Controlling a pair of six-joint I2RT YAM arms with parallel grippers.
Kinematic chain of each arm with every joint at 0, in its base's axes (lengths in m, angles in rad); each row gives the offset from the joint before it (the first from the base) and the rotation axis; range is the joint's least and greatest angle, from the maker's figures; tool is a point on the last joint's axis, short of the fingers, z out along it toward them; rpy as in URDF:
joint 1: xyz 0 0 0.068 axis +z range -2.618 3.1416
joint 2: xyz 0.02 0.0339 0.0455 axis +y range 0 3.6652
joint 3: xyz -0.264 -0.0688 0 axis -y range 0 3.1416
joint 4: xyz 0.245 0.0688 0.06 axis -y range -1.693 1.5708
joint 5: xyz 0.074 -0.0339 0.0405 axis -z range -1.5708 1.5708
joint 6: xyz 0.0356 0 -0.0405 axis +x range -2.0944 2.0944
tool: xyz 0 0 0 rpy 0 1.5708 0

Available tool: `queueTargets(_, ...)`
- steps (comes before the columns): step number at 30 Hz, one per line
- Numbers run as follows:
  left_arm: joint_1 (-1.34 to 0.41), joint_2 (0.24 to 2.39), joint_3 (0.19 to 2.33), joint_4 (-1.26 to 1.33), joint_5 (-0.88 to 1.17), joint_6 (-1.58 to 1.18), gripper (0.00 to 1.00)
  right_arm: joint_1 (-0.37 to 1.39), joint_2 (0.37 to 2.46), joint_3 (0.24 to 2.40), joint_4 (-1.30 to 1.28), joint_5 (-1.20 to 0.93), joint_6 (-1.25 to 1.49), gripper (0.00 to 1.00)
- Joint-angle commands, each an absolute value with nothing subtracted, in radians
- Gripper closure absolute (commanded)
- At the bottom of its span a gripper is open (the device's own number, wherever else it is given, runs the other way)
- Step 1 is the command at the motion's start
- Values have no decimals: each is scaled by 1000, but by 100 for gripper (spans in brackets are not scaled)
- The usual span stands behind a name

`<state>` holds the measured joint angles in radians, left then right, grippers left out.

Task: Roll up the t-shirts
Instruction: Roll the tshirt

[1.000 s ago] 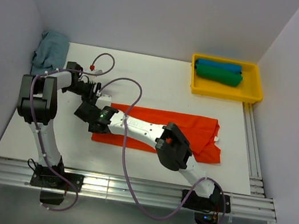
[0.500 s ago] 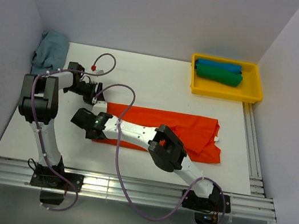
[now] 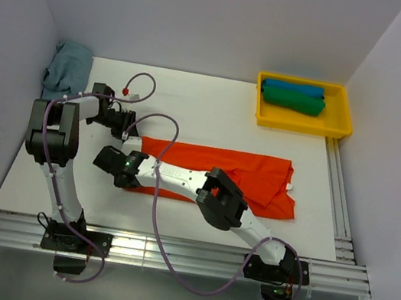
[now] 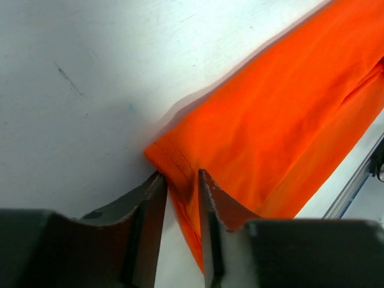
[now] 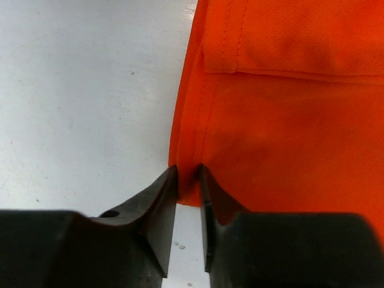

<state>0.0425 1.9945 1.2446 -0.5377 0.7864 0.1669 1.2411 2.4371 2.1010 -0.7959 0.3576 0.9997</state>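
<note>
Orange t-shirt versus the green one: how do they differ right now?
The orange t-shirt lies flat in a long strip; the green t-shirt is rolled up. The orange one is on the table; the green one is in the yellow tray. The left hand and right hand straddle the orange one's left edge; no hand is near the green one. Both are plain, single-colour.

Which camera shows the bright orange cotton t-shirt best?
Top external: the bright orange cotton t-shirt shows full length as a long strip, partly under the right arm. Left wrist shows only a corner in the left gripper; right wrist, only a hemmed edge in the right gripper.
</note>
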Motion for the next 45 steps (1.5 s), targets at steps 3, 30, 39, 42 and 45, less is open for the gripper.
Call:
queueTargets(3,31,2010,1227,-523,695,158,80,1253,2441,2079,-810,341,1017,81)
queueTargets(30,9,1825,1229,-560,314,133,99,1203,2043,1437,27,37,1109,93)
queueTargets(39,-34,1810,1249,-578,291,132,96,1163,2091,1477,43,-43,1146,94)
queueTargets(42,-41,1805,1255,-581,284,130,89,1149,2089,1462,72,-64,1161,94)
queueTargets(45,-41,1802,1267,-586,293,127,81,1147,2094,1460,60,-71,1164,95)
